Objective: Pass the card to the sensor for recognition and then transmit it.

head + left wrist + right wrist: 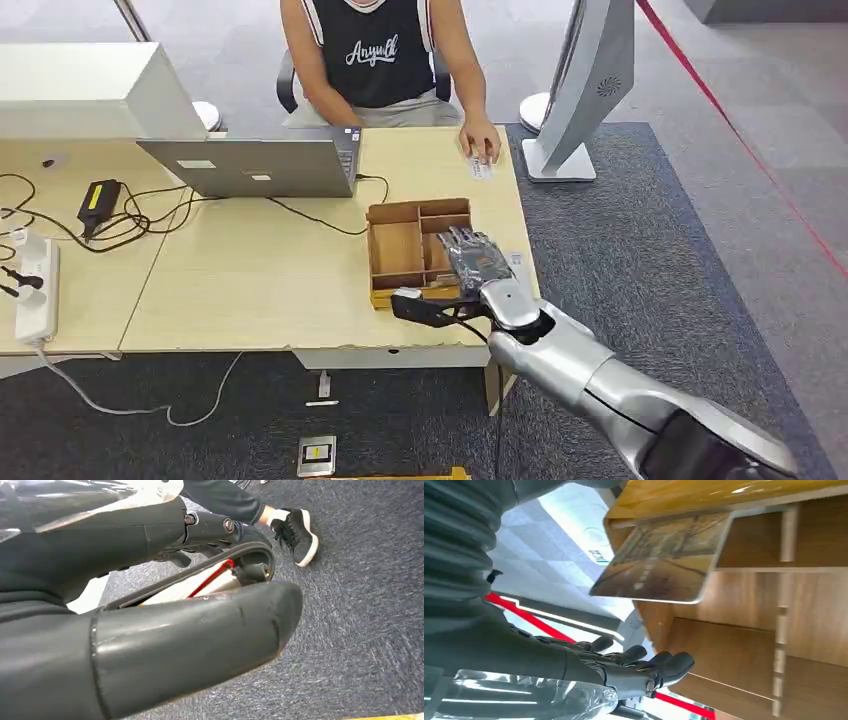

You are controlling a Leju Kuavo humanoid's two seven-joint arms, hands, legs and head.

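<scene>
**Hand over the card box**

Right hand is held over the right side of the wooden box on the counter, with its fingers spread apart. Nothing is seen to be held in it yet. In the right wrist view, a card is seen standing in one slot of the box, tilted against a wall, just beside the fingers.

The card is judged to be thin, light, stiff and smooth, so it could slip. It is best pinched by its free edge, between thumb and finger.

The box is split into several slots by thin walls; the other slots look bare as far as can be seen.

Left hand is hung down by the floor; it is open.

A person is seated on the far side of the counter, behind a laptop.
</scene>
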